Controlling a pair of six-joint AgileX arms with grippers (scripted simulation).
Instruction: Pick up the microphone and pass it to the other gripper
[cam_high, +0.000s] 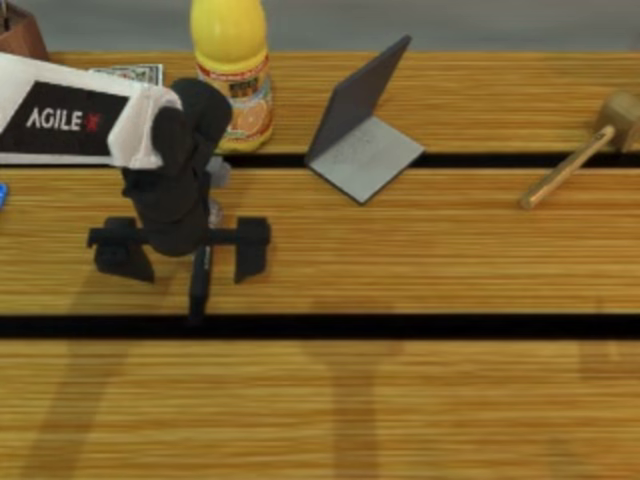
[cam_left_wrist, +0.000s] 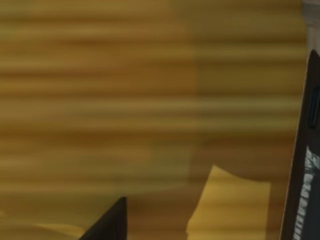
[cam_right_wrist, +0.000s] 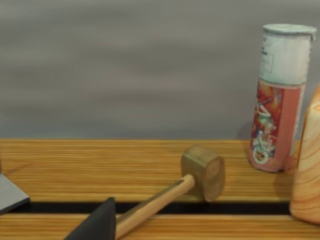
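Observation:
The microphone (cam_high: 200, 280) lies on the wooden table at the left, its black handle pointing toward the front edge. Its silver-grey head (cam_high: 217, 172) peeks out from under the arm. My left gripper (cam_high: 188, 258) hovers right over the handle, open wide with a finger on either side. In the left wrist view the handle (cam_left_wrist: 305, 175) runs along the edge and one black finger (cam_left_wrist: 107, 225) shows. My right gripper (cam_right_wrist: 240, 236) is outside the top view; its wrist view shows one finger (cam_right_wrist: 97, 226) near the mallet, nothing between its fingers.
An orange juice bottle (cam_high: 232, 70) stands just behind the left arm. A grey open laptop (cam_high: 362, 125) sits mid-table and a wooden mallet (cam_high: 575, 160) at the right. The right wrist view also shows a spray can (cam_right_wrist: 280, 100) and a wooden object (cam_right_wrist: 307, 170).

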